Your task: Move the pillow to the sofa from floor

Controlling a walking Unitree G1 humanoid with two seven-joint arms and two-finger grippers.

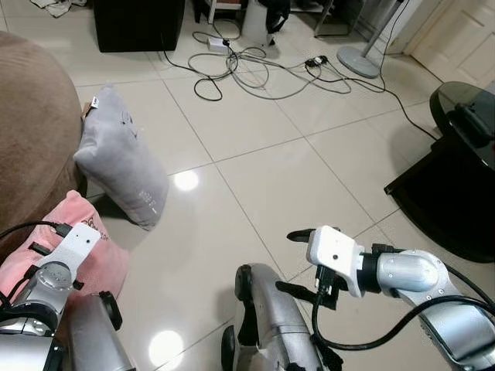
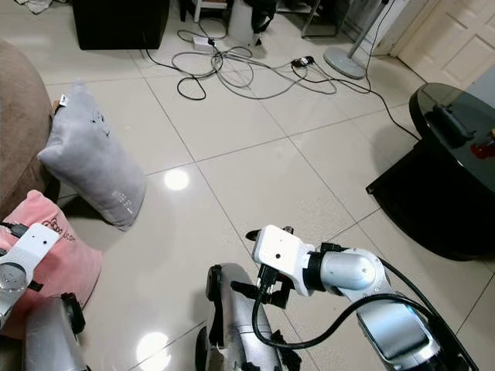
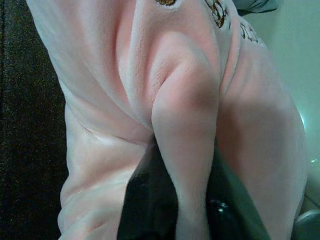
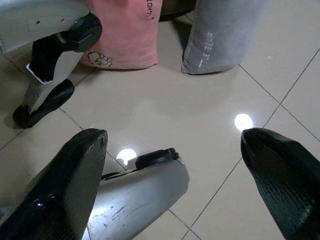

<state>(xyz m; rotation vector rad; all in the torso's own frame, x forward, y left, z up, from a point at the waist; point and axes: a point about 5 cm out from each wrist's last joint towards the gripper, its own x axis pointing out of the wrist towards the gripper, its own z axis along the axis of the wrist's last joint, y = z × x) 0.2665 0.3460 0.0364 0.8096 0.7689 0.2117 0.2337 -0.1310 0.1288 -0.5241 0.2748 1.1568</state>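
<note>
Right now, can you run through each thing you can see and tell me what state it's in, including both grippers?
Pink plush pillow: on the floor against the brown sofa, fabric pinched.
Grey fabric pillow: propped upright, leaning on the sofa.
Left gripper: shut on a fold of the pink pillow.
Right gripper: open, holding nothing, above the tiled floor.
Cables: loose and tangled on the floor.

Glossy cream tile floor [image 1: 255, 147] with lamp glare, tangled cables [image 1: 247, 66] near a fan base [image 1: 357, 60], black cabinet [image 1: 139, 23], dark glass tabletop [image 1: 464, 116] at right.
</note>
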